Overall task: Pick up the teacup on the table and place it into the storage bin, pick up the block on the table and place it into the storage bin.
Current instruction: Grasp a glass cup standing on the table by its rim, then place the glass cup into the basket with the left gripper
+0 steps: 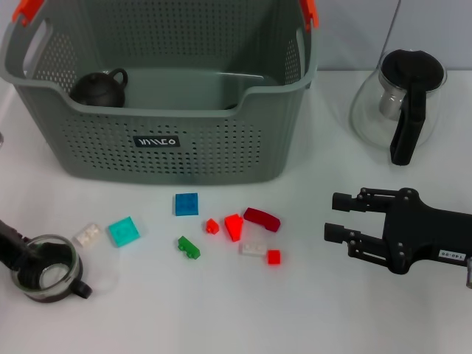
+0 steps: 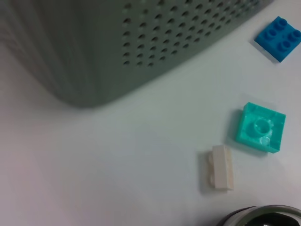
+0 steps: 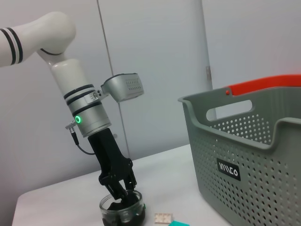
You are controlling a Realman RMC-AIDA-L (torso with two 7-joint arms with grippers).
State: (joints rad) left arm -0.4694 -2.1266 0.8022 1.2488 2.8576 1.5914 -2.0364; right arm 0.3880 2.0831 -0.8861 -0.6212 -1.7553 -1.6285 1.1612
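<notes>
One glass teacup – dark-based – left gripper inside.

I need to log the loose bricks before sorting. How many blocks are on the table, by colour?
Red: 4
Blue: 1
Teal: 1
Green: 1
White: 2
Total: 9

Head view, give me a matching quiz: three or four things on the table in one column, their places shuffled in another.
1. dark teapot
2. glass pot
3. glass teacup
4. blue block

A. at the left tool
B. inside the storage bin
C. on the table just before the bin
D. right of the bin

Pairs: 1-B, 2-D, 3-A, 4-C
</notes>
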